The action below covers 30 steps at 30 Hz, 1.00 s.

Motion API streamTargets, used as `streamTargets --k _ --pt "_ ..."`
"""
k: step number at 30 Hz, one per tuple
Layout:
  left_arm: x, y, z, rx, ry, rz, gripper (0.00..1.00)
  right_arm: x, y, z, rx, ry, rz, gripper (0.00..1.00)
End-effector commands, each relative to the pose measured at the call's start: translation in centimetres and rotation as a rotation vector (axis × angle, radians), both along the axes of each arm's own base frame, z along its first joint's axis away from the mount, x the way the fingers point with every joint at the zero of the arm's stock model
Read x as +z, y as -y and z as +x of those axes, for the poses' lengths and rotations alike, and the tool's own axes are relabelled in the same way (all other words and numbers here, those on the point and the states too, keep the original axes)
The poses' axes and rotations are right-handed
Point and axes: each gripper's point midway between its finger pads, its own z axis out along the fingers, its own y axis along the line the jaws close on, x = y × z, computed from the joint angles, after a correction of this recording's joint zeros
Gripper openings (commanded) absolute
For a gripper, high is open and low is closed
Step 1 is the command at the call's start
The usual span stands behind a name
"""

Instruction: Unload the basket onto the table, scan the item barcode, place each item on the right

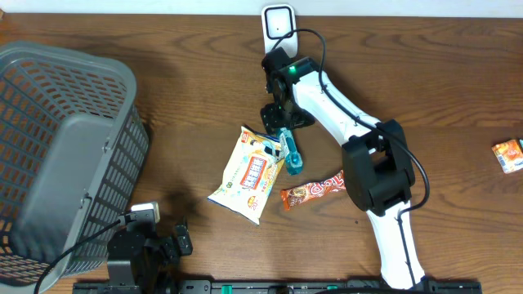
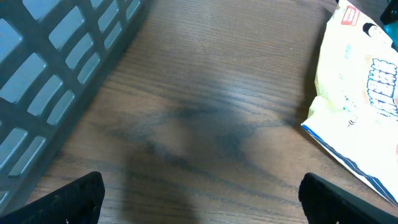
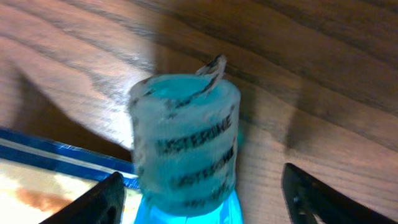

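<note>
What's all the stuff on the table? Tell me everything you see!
basket: one, grey, left side
snack bag: one, white and yellow, middle
mouthwash bottle: one, blue, at the bag's upper right edge
candy bar: one, brown and orange, right of the bag
small packet: one, orange, far right edge
scanner: one, white, top middle
table: one, brown wood, under everything
left pincer: one, black, open, beside the basket
right pincer: one, black, open, fingers either side of the bottle's top
</note>
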Motion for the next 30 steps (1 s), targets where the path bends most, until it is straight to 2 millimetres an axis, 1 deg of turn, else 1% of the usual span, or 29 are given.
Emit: streamTargets --k 1,5,8,9,11,14,16,20,23,25,26,27,30 --pt "0.1 -0.1 -0.2 0.004 0.0 0.002 1.0 -1.7 0.3 0.2 0.05 -0.011 -0.035 0.67" --pt "0.1 -0.1 -0.2 0.004 0.0 0.002 1.0 -3.0 0.4 -0.1 0.071 -0.033 -0.047 0.47" --pt "0.1 -0.1 -0.2 0.005 -0.001 0.002 1.0 -3.3 0.4 -0.2 0.074 -0.037 -0.049 0.32" --pt "0.1 -0.1 -0.2 0.004 0.0 0.002 1.0 -3.2 0.3 -0.1 0.073 -0.037 -0.043 0.23" --pt "0.1 -0.1 -0.2 0.004 0.0 0.002 1.0 -3.1 0.0 0.0 0.071 -0.038 -0.024 0.15" --pt "0.1 -0.1 -0.2 0.005 0.0 0.002 1.0 -2.4 -0.6 0.5 0.075 -0.03 0.015 0.08" --pt "0.1 -0.1 -0.2 0.004 0.0 0.002 1.0 -1.7 -0.8 1.1 0.071 -0.013 0.03 0.01" --pt "0.1 -0.1 -0.2 0.005 -0.001 0.002 1.0 0.2 -1.2 2.1 0.069 0.017 0.046 0.01" --pt "0.1 -0.1 -0.2 0.005 0.0 0.002 1.0 2.3 -1.9 2.5 0.106 0.032 0.085 0.01" --pt "0.1 -0.1 -0.2 0.004 0.0 0.002 1.0 3.8 -3.1 2.3 0.162 0.03 0.155 0.01" --pt "0.1 -0.1 -0.2 0.004 0.0 0.002 1.0 5.1 -3.9 2.2 0.197 0.028 0.215 0.01" --pt "0.1 -0.1 -0.2 0.005 0.0 0.002 1.0 5.6 -4.4 2.0 0.216 0.026 0.248 0.01" --pt "0.1 -0.1 -0.2 0.004 0.0 0.002 1.0 8.1 -6.2 1.1 0.306 0.015 0.401 0.01"
